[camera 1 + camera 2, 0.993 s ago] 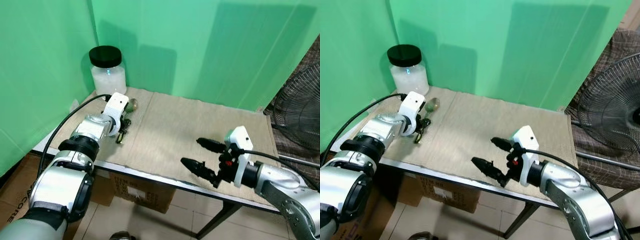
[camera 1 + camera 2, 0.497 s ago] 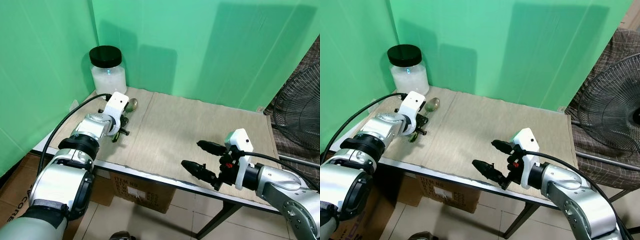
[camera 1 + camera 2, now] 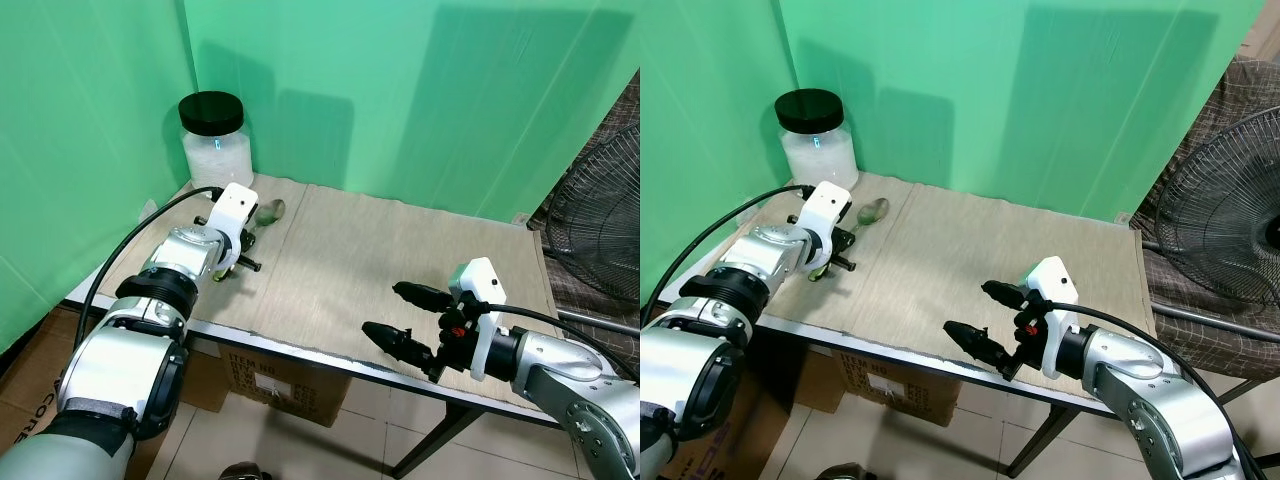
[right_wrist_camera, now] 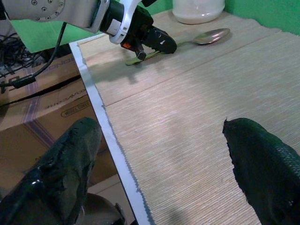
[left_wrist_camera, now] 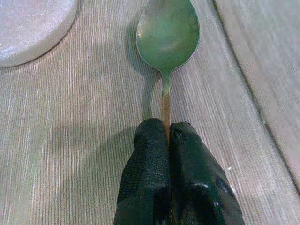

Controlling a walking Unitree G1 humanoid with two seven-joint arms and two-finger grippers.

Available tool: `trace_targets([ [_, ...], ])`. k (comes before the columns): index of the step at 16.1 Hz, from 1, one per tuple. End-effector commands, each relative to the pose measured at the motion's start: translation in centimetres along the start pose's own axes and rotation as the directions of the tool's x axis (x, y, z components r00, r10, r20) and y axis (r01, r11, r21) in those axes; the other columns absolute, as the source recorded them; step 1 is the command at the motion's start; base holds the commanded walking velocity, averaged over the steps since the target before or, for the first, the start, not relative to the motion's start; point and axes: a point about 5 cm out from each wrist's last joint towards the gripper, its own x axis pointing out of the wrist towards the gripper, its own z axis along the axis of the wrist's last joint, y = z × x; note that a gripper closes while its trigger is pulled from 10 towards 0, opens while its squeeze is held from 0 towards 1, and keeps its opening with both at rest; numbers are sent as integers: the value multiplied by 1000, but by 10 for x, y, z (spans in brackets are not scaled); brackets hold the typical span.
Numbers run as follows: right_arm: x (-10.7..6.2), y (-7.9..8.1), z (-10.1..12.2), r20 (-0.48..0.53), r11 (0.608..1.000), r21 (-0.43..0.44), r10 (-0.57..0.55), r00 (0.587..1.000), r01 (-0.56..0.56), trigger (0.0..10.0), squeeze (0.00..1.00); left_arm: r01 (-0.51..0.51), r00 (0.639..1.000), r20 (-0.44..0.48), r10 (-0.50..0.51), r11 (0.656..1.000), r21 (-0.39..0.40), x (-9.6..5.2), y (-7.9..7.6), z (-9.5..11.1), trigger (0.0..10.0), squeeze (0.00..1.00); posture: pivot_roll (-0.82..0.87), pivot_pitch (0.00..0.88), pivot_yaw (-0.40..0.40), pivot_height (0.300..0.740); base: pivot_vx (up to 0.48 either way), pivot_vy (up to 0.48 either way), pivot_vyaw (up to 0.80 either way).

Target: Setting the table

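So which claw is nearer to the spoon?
The left claw: it is shut on the spoon handle. The right claw is open near the table's front edge, far from it.

I see a shiny metal spoon point(image 5: 167, 40) on matt, ribbed woven cloth point(image 3: 400, 260); my gripper fingers point(image 5: 147, 183) look like textured black rubber.

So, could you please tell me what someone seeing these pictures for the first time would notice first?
Most striking is the left gripper, its black fingers shut on the thin handle of a metal spoon lying on the beige woven table mat near the table's far left corner. Just beyond stands a large clear jar with a black lid, against the bright green backdrop. The right gripper hovers open over the mat's near edge.
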Motion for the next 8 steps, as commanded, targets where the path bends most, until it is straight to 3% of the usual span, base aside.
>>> trace_targets([
  [1, -4, -1, 9, 43, 1000, -16, -25, 999, 25, 10000, 0, 13, 994, 112, -15, 1000, 18, -6, 3, 26, 0, 0, 64, 0, -31, 740, 0, 0, 0],
  [3, -10, -10, 21, 136, 990, 9, -142, 980, 142, 10000, 0, 127, 949, 291, -122, 992, 2, -18, -4, 55, 0, 0, 61, 0, -32, 740, 0, 0, 0],
  [5, -11, -10, 25, 168, 983, 17, -185, 968, 184, 10000, 0, 219, 901, 381, -207, 976, 12, -30, -13, 66, 0, 0, 63, 0, -36, 740, 0, 0, 0],
  [6, -9, -7, 25, 176, 978, 16, -205, 963, 206, 10000, 0, 266, 861, 435, -262, 962, 54, -39, -23, 69, 0, 0, 63, 0, -39, 740, 0, 0, 0],
  [8, -5, -2, 27, 216, 965, 13, -257, 942, 260, 10000, 0, 341, 724, 580, -374, 924, 171, -63, -43, 75, 0, 0, 63, 0, -47, 740, 0, 0, 0],
])
